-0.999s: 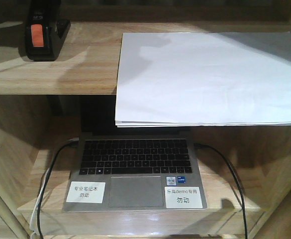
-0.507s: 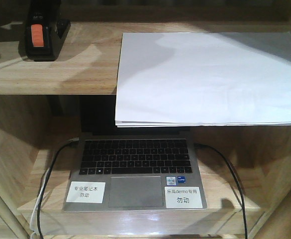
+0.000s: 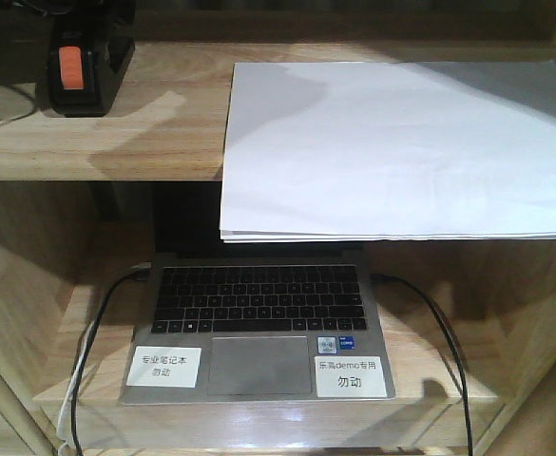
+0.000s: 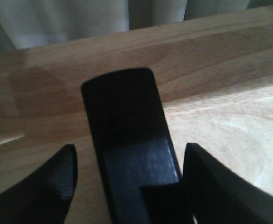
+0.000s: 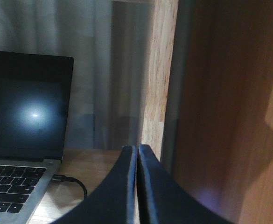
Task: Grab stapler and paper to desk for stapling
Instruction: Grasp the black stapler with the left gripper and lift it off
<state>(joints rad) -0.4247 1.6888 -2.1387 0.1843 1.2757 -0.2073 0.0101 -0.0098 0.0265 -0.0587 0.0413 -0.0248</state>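
The stapler [image 3: 78, 66], black with an orange-red patch, stands at the far left of the upper shelf [image 3: 163, 123]. In the left wrist view its black body [image 4: 122, 107] lies between the fingers of my open left gripper [image 4: 130, 148]. A gap shows beside the left finger [image 4: 57, 177]; the right finger [image 4: 211, 182] is close to the stapler. The paper [image 3: 401, 142], a white stack, lies on the same shelf and overhangs its front edge. My right gripper [image 5: 137, 148] is shut on nothing, low beside the laptop. The desk is out of view.
An open laptop [image 3: 258, 323] with two white labels sits on the lower shelf, with cables [image 3: 87, 361] at both sides. A wooden upright [image 5: 159, 70] and side panel [image 5: 229, 116] stand right beside my right gripper. Curtain hangs behind the shelves.
A dark shadow and a cable have spread over the left end of the upper shelf around the stapler. Stapler, paper and laptop have stayed put.
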